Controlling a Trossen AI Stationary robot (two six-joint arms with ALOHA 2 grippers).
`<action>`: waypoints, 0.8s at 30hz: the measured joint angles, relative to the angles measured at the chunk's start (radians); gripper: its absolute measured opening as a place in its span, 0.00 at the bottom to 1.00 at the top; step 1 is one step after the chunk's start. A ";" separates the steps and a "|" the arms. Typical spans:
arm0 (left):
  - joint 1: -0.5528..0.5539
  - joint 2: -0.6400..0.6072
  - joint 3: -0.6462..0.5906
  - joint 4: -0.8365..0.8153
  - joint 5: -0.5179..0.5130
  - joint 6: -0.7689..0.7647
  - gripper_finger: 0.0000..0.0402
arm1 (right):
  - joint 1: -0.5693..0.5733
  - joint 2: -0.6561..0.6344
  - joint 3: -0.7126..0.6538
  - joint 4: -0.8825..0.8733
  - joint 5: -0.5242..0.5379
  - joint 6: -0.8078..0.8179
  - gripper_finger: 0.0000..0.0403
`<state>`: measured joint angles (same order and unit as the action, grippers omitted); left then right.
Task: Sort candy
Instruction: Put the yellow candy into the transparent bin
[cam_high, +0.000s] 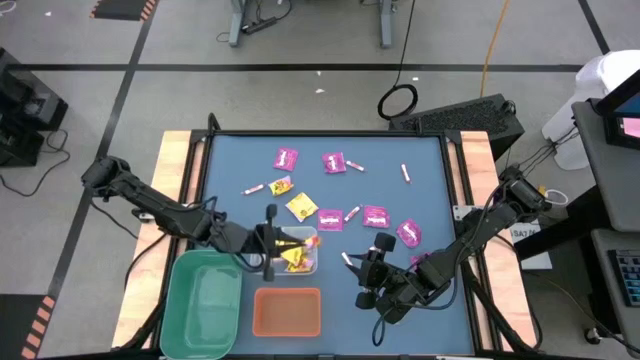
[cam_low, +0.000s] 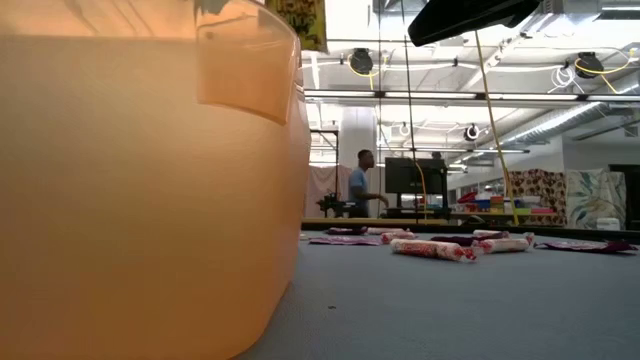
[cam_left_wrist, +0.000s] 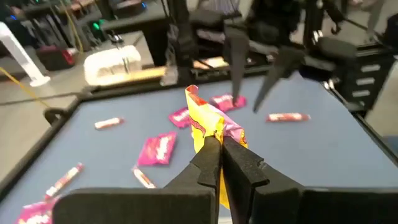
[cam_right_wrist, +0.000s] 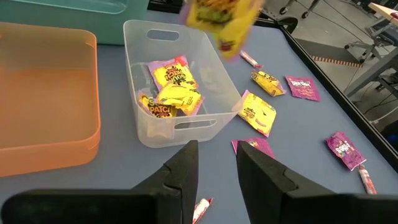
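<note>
Blue-topped table (cam_high: 430, 160) in an open lab, a person standing far back in the low view; three bins sit at the near edge: green bin (cam_high: 203, 300), orange bin (cam_high: 287, 311), clear bin (cam_right_wrist: 177, 93). Step in hand: dropping a yellow into the clear bin. Left gripper (cam_left_wrist: 219, 144) has its jaws pinched on a yellow packet (cam_left_wrist: 208, 121) and hangs above the clear bin's rim, where a few yellow packets (cam_right_wrist: 169, 90) already lie. Right gripper (cam_right_wrist: 214, 158) hovers well above the table just beside the clear bin, jaws partly spread and nothing between them; a pink-and-white stick (cam_right_wrist: 200, 210) lies under it. Orange and green bins look empty. Left to sort, loose on the mat: magenta packets (cam_high: 287, 158), two more yellows (cam_high: 301, 206), and several sticks (cam_high: 405, 172). Next move, my read: centre the left gripper over the clear bin's opening rather than its rim, then release so the packet falls inside. The right gripper looks placed to go down for that stick: thin and round, so it needs a low, square pinch.
</note>
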<state>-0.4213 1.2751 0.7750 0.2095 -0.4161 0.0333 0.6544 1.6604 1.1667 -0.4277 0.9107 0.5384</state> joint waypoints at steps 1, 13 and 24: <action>0.000 0.000 0.000 -0.015 0.020 -0.002 0.04 | 0.000 0.000 0.000 0.000 0.000 0.001 0.25; 0.003 0.000 0.000 -0.314 0.021 -0.067 0.04 | 0.000 0.000 0.000 0.000 -0.026 0.001 0.25; 0.003 0.000 0.000 -0.469 0.019 -0.212 0.04 | 0.000 0.000 0.000 0.000 -0.022 0.006 0.25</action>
<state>-0.4187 1.2751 0.7750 -0.2596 -0.3969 -0.1787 0.6544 1.6608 1.1667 -0.4274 0.8882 0.5445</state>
